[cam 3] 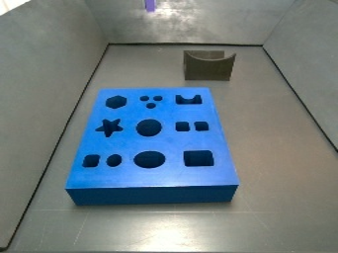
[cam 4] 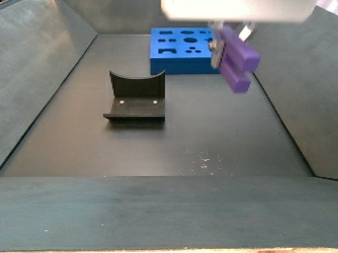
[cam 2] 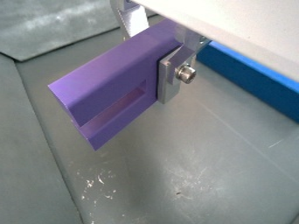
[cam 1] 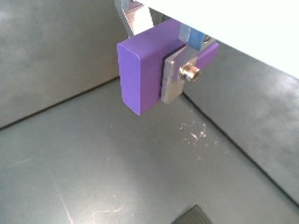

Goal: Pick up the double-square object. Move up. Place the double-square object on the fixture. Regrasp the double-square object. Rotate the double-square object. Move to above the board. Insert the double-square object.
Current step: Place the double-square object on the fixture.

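Silver finger plates with dark pads are clamped on the small lavender plastic slab, the double-square object (cam 2: 107, 94), and both wrist views show it pinched across its thin dimension near one end, so that most of its length hangs free beyond the gripper (cam 1: 176, 68). The jaws stand only as wide as the slab is thick; nothing else sits between them. To my eye the piece looks rigid, light and smooth-faced, so a firm squeeze on the two broad flat faces seems the right hold, though with so much overhang I would guess it could pivot in the pads if knocked. In a side view the gripper (cam 4: 232, 44) carries the block well above the grey counter floor, near the right-hand wall and apart from everything below. The dark olive-brown notched block, the fixture (cam 4: 133, 99), stands on the counter towards the left wall, empty. The thick bright-blue slab with shaped cut-outs, the board (cam 4: 183, 50), lies by the far edge, its holes all unfilled.
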Robot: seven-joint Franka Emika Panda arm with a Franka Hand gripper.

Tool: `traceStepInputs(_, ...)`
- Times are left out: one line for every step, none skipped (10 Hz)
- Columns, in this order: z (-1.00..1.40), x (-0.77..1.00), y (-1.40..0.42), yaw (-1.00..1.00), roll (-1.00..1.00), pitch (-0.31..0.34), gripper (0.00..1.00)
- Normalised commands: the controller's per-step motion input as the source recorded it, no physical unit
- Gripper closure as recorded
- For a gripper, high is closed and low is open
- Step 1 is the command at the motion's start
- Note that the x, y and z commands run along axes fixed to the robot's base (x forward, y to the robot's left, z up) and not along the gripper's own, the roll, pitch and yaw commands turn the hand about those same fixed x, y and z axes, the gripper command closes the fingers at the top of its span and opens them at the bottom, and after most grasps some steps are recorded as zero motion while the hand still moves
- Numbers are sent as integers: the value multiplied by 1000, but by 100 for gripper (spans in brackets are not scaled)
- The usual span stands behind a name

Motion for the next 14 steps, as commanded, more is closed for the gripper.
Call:
traceStepInputs(349,-6,13,0,64,86,100)
traceStepInputs(249,-2,14,4,66,93,100)
traceStepInputs(-655,1000,-330,-943,275,226,100)
traceStepInputs(-667,1000,-329,-924,270,226,100)
traceStepInputs(-639,1000,-285,-622,211,174,100)
traceStepInputs(-607,1000,-261,-415,140,138,100)
traceStepInputs(-560,1000,-237,-232,89,103,100)
traceStepInputs(-535,1000,-225,-172,82,89,100)
traceStepInputs(-468,1000,-197,-74,82,63,100)
traceStepInputs(-447,1000,-189,-46,85,57,100)
traceStepInputs(-417,1000,-174,-12,91,44,100)
traceStepInputs(-385,1000,-160,11,97,24,100)
traceStepInputs(-358,1000,-147,23,102,11,100)
traceStepInputs(-331,1000,-134,24,108,7,100)
